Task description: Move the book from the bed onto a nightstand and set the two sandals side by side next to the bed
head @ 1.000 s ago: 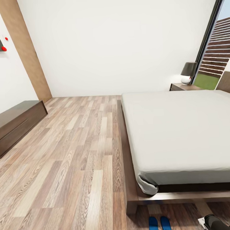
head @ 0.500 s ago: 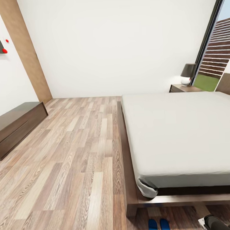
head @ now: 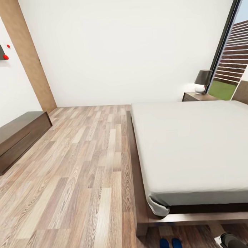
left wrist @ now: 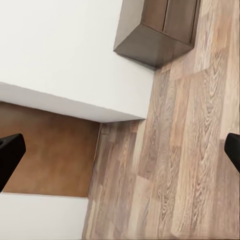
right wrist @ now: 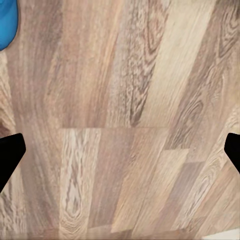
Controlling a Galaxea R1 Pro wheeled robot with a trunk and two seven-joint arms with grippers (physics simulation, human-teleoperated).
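Here, in the head view, the bed (head: 196,143) takes the right half of the picture, and I see no book on the part of its pale mattress that shows. The two sandals (head: 170,244) lie side by side on the floor (head: 75,175), just beside the near end of the bed frame, so this part of the task looks already done. A nightstand (head: 195,97) with a lamp (head: 202,81) stands at the far right, near the window. A long dresser (head: 17,140) runs along the left wall. My judgement is that the book step is in hand; the next move calls for finding the book, perhaps further right on the bed. Between dresser and bed the floor gives wide room for the base, but the low frame corner sticks out near the robot.

In the left wrist view, the left end effector (left wrist: 120,150) is spread wide and holds nothing, over floor beside a white wall and the dresser end.

In the right wrist view, the right end effector (right wrist: 120,150) is also wide and empty, over bare planks, with a blue sandal edge (right wrist: 7,22) near it.
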